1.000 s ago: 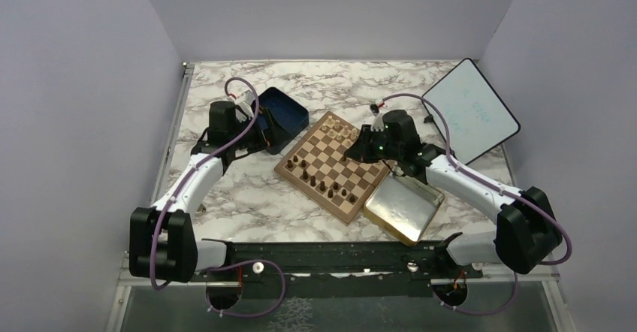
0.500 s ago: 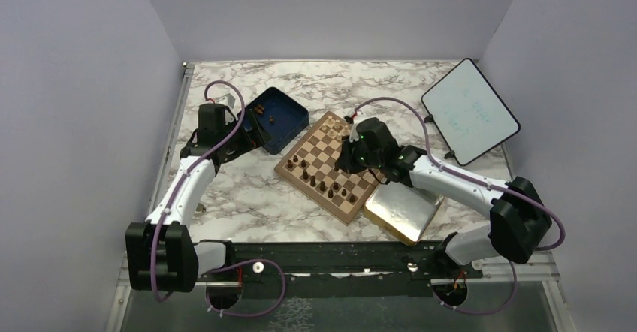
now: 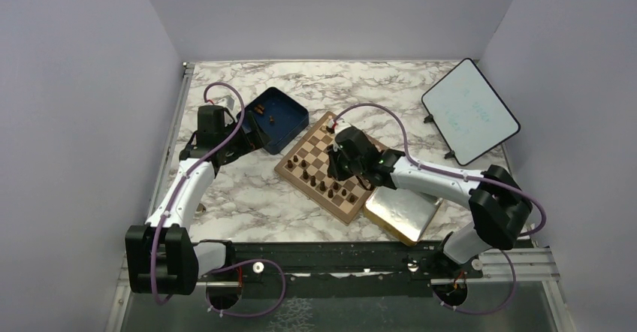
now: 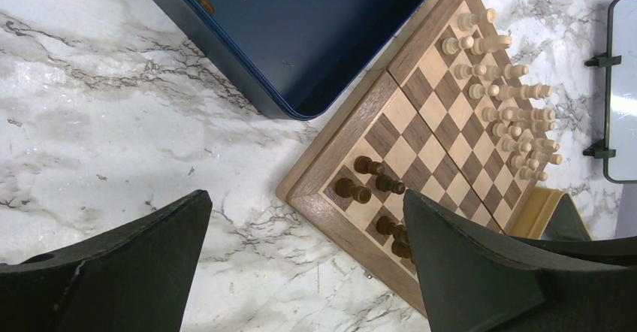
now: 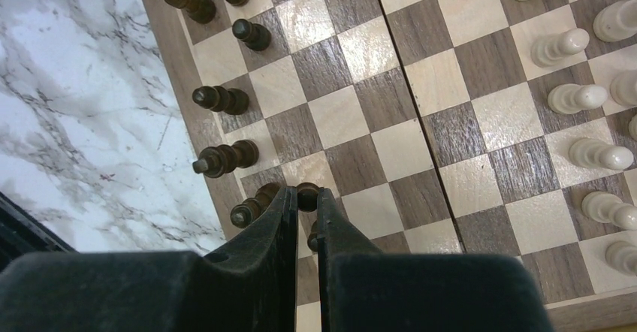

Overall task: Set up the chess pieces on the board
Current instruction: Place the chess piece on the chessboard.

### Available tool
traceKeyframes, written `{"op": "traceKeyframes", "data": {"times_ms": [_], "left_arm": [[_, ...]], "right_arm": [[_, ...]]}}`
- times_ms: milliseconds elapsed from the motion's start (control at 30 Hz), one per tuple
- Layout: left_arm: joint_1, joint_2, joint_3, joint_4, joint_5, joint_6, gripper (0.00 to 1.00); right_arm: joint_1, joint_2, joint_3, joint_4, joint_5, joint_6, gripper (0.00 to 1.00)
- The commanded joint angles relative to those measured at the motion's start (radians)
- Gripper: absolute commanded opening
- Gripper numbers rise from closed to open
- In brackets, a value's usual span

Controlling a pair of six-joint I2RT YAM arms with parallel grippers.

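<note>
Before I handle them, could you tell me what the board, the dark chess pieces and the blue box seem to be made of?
The board looks wooden: grain shows in its semi-gloss checks. The dark chess pieces look like turned, dark-stained, glossy wood. The blue box is probably painted metal, given its thin walls and sheen; plastic is possible.

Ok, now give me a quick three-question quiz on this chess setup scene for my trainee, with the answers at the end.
1. True or false: the left gripper is clamped shut.
2. What is pinched in the right gripper? A) a pen B) a dark chess piece C) nothing
3. Fill in: a few dark pieces lie off the board, inside the ____.
Key: 1 false, it hangs open and empty. 2 B. 3 the blue box.
</note>
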Motion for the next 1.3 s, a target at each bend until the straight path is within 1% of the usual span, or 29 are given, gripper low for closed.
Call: {"op": "traceKeyframes", "data": {"times_ms": [0,667,1267], "left_arm": [[0.012,-0.02,-0.008,-0.002,-0.016,0.006,0.99],[0.022,-0.017,-0.009,-0.002,-0.024,0.001,0.99],[0.026,-0.014,-0.009,-0.001,-0.025,0.0,0.99]], "right_arm": [[0.013,0.033,0.028,0.023,0.064,-0.029,0.12],[0.043,0.092,0.006,0.085,0.053,-0.028,0.12],[0.057,0.106,-0.005,0.066,0.074,-0.045,0.14]]}}
